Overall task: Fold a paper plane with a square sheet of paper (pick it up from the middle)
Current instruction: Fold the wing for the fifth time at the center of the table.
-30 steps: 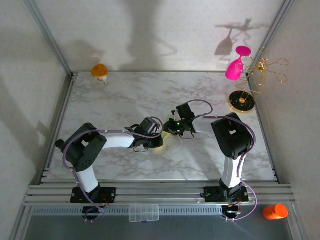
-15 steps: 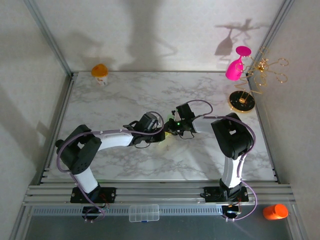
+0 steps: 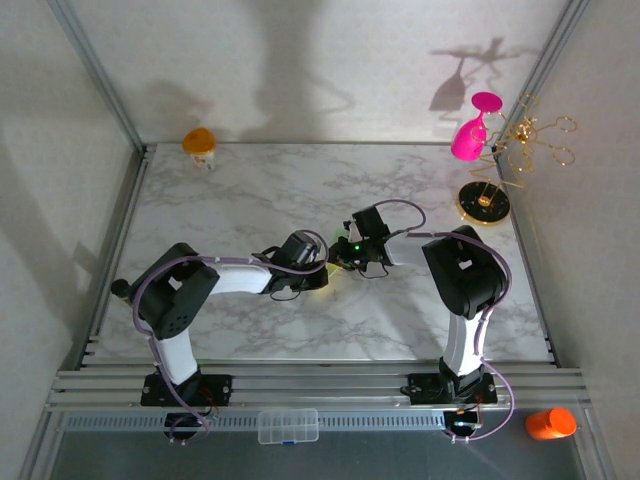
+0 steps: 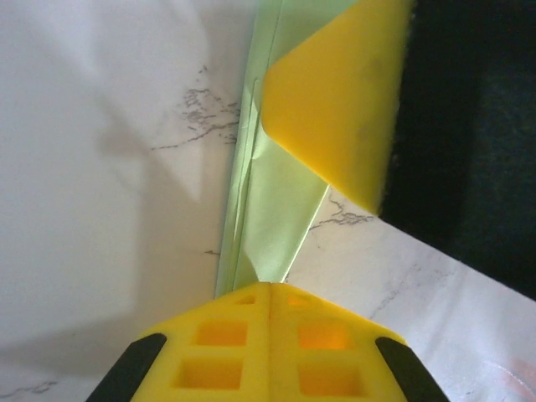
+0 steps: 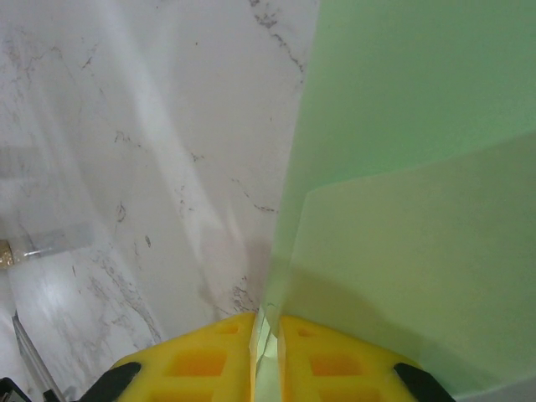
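Lengthwise, green paper spans left pincer to right pincer.

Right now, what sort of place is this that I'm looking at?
Most likely a robotics lab test cell: a left arm and right arm bolted to an aluminium rail at a marble-look table, jaws on green paper, plain white panels walling it in, a pink glass on a gold rack.

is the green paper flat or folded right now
Folded: the green paper shows overlapping layers and crease lines, pinched in the left pincer and the right pincer.
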